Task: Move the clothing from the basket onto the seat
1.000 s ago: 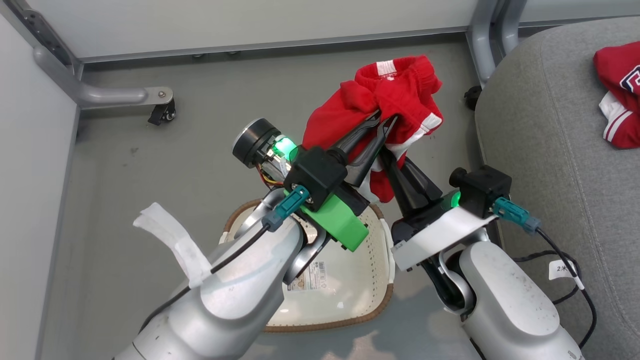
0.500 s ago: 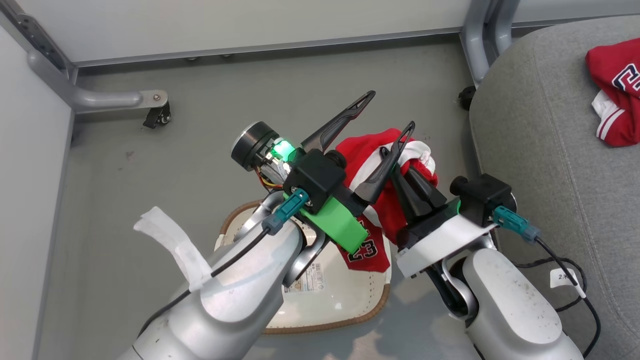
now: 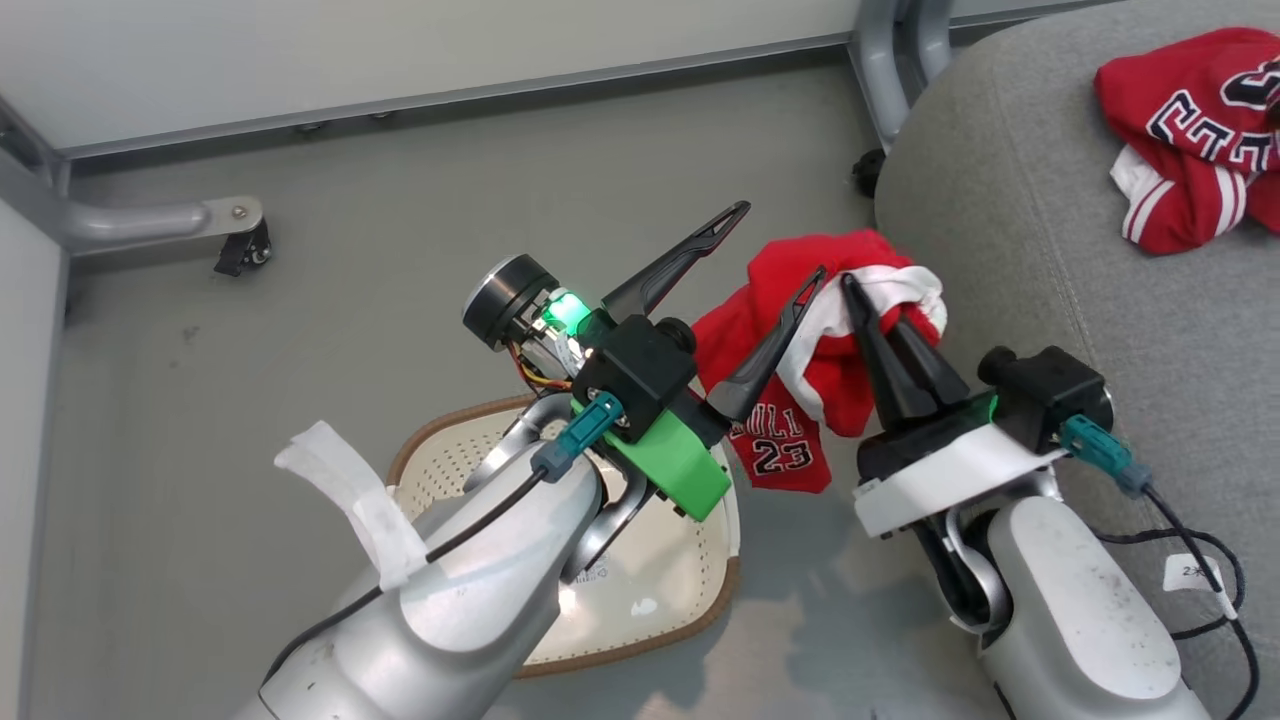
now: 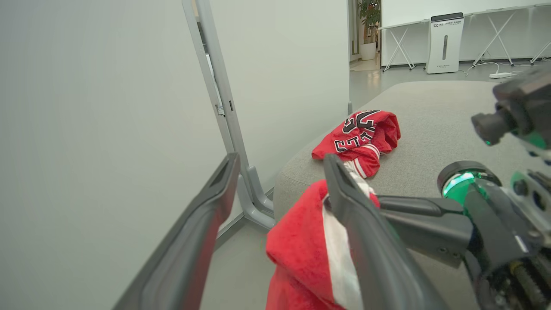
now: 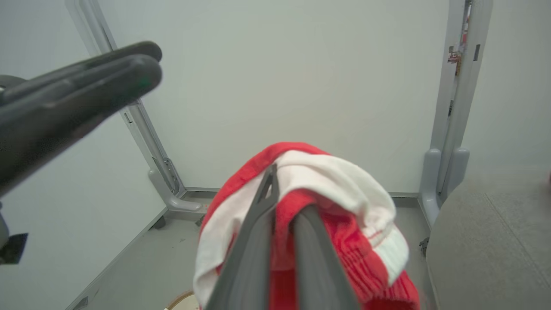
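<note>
Standing on the floor at the left, the basket [image 3: 650, 590] is seen with its visible base bare, though part is hidden by the arm. Next, the left gripper [image 3: 782, 238] is spread wide and nothing is held in it. The shorts [image 3: 790, 450], crumpled, red with a white stripe and a small "23", are pinched in the closed right gripper [image 3: 875, 305] and hung above the floor, just off the seat's [image 3: 1000, 230] left edge. The jersey [image 3: 1190, 110] is already laid, bunched, near the seat's far edge. Half the task is judged done; the shorts are yet to be set down.
</note>
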Controlling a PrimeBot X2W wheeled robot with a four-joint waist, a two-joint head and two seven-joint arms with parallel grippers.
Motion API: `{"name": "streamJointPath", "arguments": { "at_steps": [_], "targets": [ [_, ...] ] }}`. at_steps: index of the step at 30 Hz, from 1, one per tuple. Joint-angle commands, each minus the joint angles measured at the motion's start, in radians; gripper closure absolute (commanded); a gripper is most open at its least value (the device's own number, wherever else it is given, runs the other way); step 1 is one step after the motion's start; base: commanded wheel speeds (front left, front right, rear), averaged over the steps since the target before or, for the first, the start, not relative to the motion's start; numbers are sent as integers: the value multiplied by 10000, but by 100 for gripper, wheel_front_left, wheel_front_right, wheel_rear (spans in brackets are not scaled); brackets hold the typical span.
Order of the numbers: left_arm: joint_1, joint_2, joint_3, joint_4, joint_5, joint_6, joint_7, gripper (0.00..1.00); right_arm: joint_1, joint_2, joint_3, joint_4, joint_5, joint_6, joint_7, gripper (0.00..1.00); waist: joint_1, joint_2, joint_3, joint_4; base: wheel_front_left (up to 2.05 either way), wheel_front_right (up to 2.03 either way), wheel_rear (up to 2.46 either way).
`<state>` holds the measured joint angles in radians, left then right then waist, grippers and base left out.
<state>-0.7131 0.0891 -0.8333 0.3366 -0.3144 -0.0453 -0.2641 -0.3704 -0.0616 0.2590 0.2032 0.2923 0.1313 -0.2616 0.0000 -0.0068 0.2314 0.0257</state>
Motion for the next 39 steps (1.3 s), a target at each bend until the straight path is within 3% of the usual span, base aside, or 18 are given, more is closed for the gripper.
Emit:
{"name": "streamJointPath", "arguments": {
  "at_steps": [1,18,27,33,39],
  "targets": [
    [4,97,-17,50,48,-51,35,0,178,-73,-173,-124,-73,-11,-39,100,0,68,173,-447,0,0,0],
    [108,444,-286,94,1,13,135,0,1682,-392,-2252,-1239,-396,-11,-39,100,0,68,651,-2240,0,0,0],
    [166,638,-353,73,-35,61,152,0,2185,-242,-2575,-1442,-388,-11,-39,100,0,68,686,-2749,0,0,0],
    [37,687,-409,-28,2,125,228,0,1580,-226,-2888,-1613,-368,-11,-39,100,0,68,853,-2833,0,0,0],
    [-319,774,-406,-231,69,116,358,0,23,-698,-3302,-1916,-368,-11,-39,100,0,68,1433,-2788,0,0,0]
  ]
}}
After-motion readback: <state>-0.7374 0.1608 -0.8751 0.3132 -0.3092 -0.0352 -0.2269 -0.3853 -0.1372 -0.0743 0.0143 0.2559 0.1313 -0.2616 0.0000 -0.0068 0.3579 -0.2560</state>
